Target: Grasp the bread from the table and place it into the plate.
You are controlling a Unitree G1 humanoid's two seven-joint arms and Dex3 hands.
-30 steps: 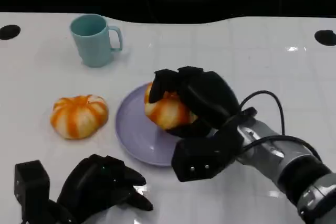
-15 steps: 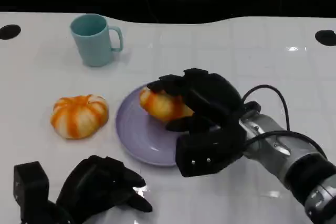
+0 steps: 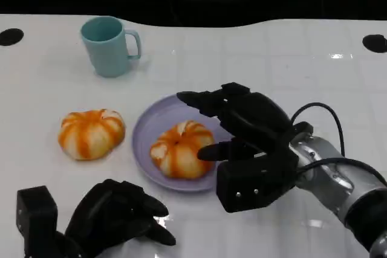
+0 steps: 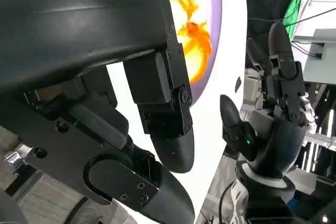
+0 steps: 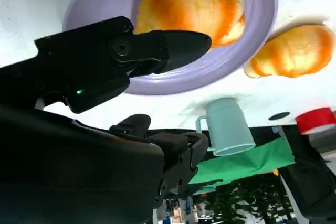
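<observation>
One spare bun (image 3: 91, 133) beside plate (image 3: 146, 126)

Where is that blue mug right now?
In the head view, the blue mug stands upright at the table's far left, apart from the plate and the bread beside it.

We see one round orange-and-cream striped bread (image 3: 179, 150) lying in the lavender plate (image 3: 145, 126), toward its near rim, a second like bread (image 3: 91, 133) on the table just left of the plate
</observation>
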